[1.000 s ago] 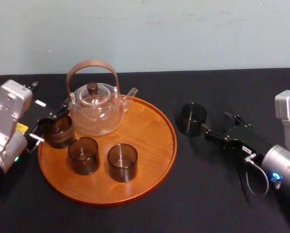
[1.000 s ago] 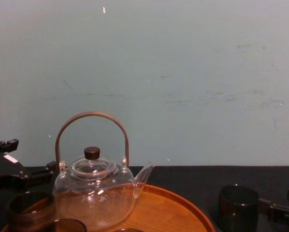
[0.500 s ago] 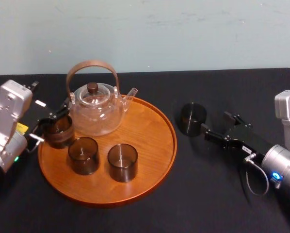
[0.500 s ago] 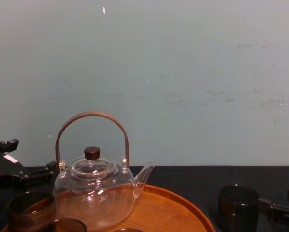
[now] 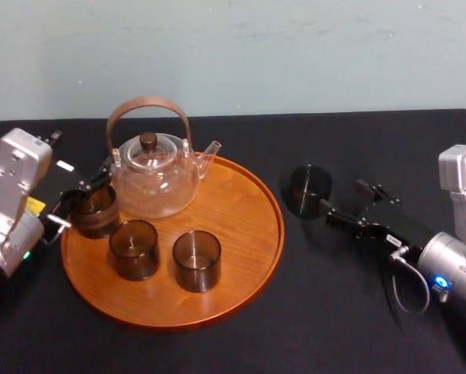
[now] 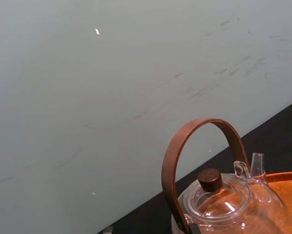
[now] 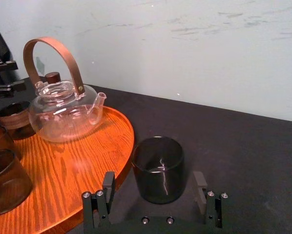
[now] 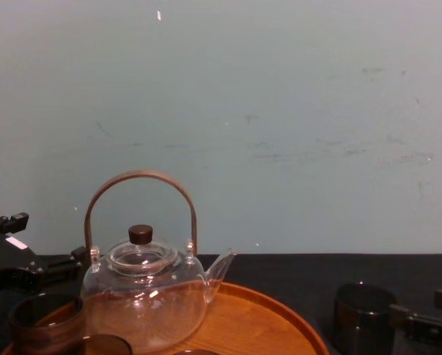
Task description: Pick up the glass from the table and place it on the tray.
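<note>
Right gripper [image 7: 154,184], fingers spread, has crept closer to the dark glass [image 7: 158,168], which stands on the table [image 5: 319,312] just beside the tray [image 5: 241,234]; a grasp looks imminent. Left gripper [image 5: 81,199] flanks a tray-edge glass [image 5: 93,212], fingers open.

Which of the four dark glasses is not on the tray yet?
The glass standing upright on the black table, right of the tray, just ahead of the open right gripper. The other three glasses stand on the tray, one at the left gripper.
</note>
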